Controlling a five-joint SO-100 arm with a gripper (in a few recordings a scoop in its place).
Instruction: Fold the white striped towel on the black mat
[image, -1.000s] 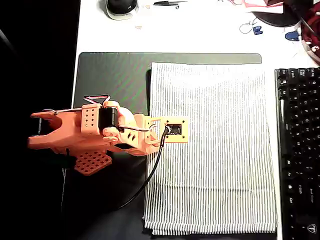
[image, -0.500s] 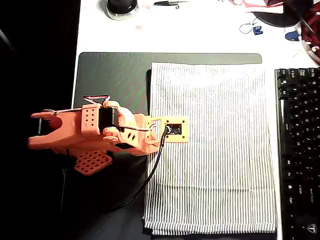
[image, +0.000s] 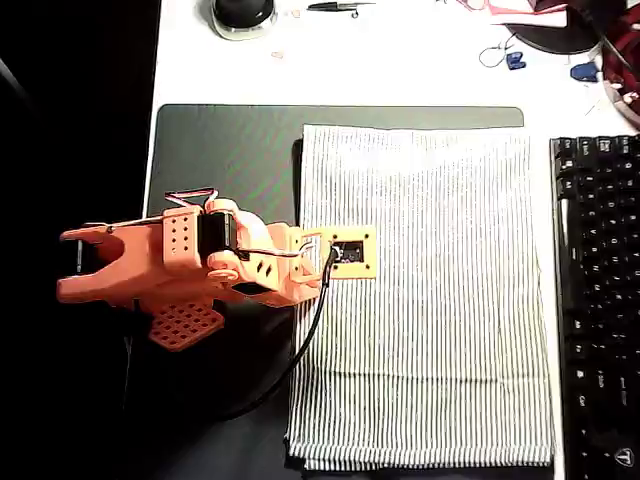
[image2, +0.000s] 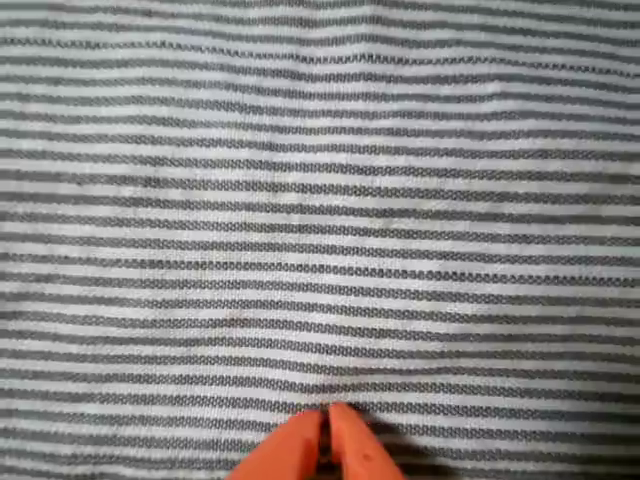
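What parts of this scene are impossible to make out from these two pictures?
- The pincer in the wrist view: just its tips show, the rest cut off by the bottom edge.
- The towel's left edge in the overhead view: partly hidden under the orange arm.
- The black mat's lower part: cut off by the frame.
- The keyboard: cropped at the right edge.

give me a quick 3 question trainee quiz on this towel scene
1. True or false: the towel lies flat on the mat.
2. In the overhead view, what lies right of the towel? A mouse, B keyboard, C scissors
3. In the wrist view, how do the fingertips of the gripper stand?

Key: 1 true. 2 B. 3 Together, shut, right over the striped cloth; whether they pinch it cannot be told.
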